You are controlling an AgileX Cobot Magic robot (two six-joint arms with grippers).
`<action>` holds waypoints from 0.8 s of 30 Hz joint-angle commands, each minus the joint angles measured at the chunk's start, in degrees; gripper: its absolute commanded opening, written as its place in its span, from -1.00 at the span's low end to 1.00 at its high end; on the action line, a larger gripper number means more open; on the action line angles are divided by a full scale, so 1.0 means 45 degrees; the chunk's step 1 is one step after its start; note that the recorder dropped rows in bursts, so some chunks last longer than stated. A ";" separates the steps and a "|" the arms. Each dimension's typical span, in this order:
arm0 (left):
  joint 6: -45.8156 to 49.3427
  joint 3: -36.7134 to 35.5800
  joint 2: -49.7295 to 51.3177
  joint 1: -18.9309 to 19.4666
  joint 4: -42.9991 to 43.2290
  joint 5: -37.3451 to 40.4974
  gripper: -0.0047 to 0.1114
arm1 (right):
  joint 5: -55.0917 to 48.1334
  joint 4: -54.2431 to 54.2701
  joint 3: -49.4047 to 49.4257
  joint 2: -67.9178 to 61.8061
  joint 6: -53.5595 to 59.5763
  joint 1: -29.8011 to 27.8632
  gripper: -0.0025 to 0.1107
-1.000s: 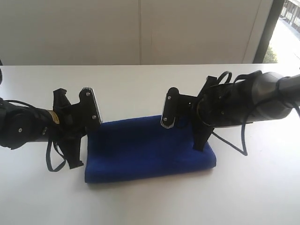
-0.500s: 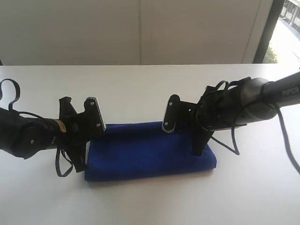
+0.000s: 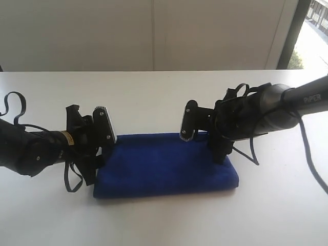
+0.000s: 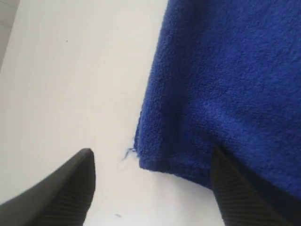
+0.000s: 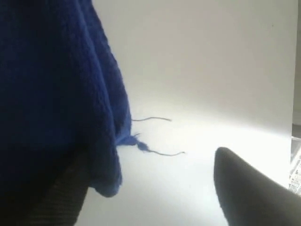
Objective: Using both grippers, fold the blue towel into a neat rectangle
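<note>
Neatly folded blue towel (image 3: 166, 164) on table (image 3: 154, 92)

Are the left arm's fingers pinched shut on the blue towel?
No: the left fingers stand wide apart, one over bare table, one over the blue towel, with nothing clamped between them.

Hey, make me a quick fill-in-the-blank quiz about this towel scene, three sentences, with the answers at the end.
1. The towel lying folded between the arms is deep ___.
2. The table under it is ___.
3. The left tool and the right tool both have their jaws ___.
Missing words: blue; white; open.
</note>
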State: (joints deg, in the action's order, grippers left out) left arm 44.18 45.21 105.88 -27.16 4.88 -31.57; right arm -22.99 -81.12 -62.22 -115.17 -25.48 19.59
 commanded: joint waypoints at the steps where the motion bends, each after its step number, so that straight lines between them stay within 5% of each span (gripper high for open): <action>1: 0.0611 -0.0100 -0.0240 0.0036 -0.0404 -0.0242 0.37 | -0.0691 0.0227 0.0147 0.0242 -0.0187 -0.0069 0.34; 11: -0.0163 -0.0100 -0.2825 -0.0170 -0.1973 0.0895 0.36 | -0.0022 0.0289 0.0068 0.2785 -0.3246 -0.0069 0.34; 15: -0.3259 -0.0100 -0.3413 -0.0790 -0.1925 0.2782 -0.13 | -0.0100 0.2056 0.0068 0.3455 -0.5833 -0.0069 0.22; 18: -0.3931 -0.0100 -0.3344 -0.1139 -0.1925 0.3886 -0.83 | 0.0642 0.5429 0.0068 0.3515 -0.3750 -0.0069 -0.25; 21: -0.4816 0.0250 -0.3032 -0.1169 -0.1923 0.5425 -0.92 | 0.0811 1.0308 0.0068 0.3313 0.1018 -0.0069 -0.96; 24: -0.5062 0.1139 -0.2355 -0.1104 -0.1923 0.7894 -0.92 | -0.0199 1.4621 -0.0025 0.2950 0.5663 -0.0069 -0.96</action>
State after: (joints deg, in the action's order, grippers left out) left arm 23.58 47.43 93.05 -32.00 -3.48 -5.11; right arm -20.71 -32.38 -61.76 -100.62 -17.16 19.59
